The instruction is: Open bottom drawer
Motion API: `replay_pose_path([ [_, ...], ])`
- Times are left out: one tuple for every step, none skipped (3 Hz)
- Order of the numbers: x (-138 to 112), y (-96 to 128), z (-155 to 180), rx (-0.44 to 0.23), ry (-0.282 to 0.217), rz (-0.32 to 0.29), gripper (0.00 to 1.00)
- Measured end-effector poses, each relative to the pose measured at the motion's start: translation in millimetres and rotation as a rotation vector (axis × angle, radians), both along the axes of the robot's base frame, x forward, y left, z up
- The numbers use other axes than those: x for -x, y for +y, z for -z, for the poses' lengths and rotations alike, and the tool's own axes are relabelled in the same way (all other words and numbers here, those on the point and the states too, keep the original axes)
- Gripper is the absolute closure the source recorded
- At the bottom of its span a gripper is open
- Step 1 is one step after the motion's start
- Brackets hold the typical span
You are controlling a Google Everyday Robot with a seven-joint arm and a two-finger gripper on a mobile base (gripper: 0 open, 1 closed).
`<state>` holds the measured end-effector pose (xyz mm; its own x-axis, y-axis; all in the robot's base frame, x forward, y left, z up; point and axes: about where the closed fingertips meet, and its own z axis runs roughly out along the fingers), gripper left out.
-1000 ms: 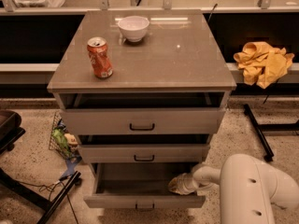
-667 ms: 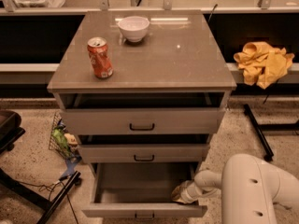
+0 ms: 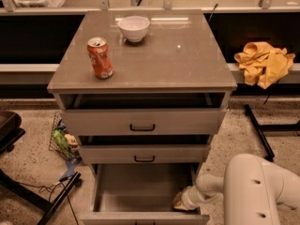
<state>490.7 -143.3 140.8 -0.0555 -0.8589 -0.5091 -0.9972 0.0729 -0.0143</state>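
The bottom drawer (image 3: 140,191) of the grey-beige cabinet stands pulled far out toward me, and its inside looks empty. Its front panel (image 3: 143,218) lies at the bottom edge of the view with the black handle cut off. My gripper (image 3: 180,202) reaches down into the drawer's front right corner, just behind the front panel. The white arm (image 3: 255,191) comes in from the lower right.
The top drawer (image 3: 142,121) and middle drawer (image 3: 144,153) stand slightly ajar. A red soda can (image 3: 100,58) and a white bowl (image 3: 134,28) sit on the cabinet top. A yellow cloth (image 3: 264,62) hangs at the right. A wire basket (image 3: 63,139) and black chair legs (image 3: 56,198) are on the floor at the left.
The bottom drawer has slid further out toward me, and my gripper has moved with it toward the front right corner.
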Motion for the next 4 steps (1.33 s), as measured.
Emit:
replay_pose_path([
  [66, -4, -5, 0.007, 0.115, -0.006, 1.00],
  [63, -4, -5, 0.007, 0.115, -0.006, 1.00],
  [103, -2, -13, -0.005, 0.172, -0.021, 1.00],
  [113, 0, -16, -0.011, 0.193, -0.027, 1.00],
])
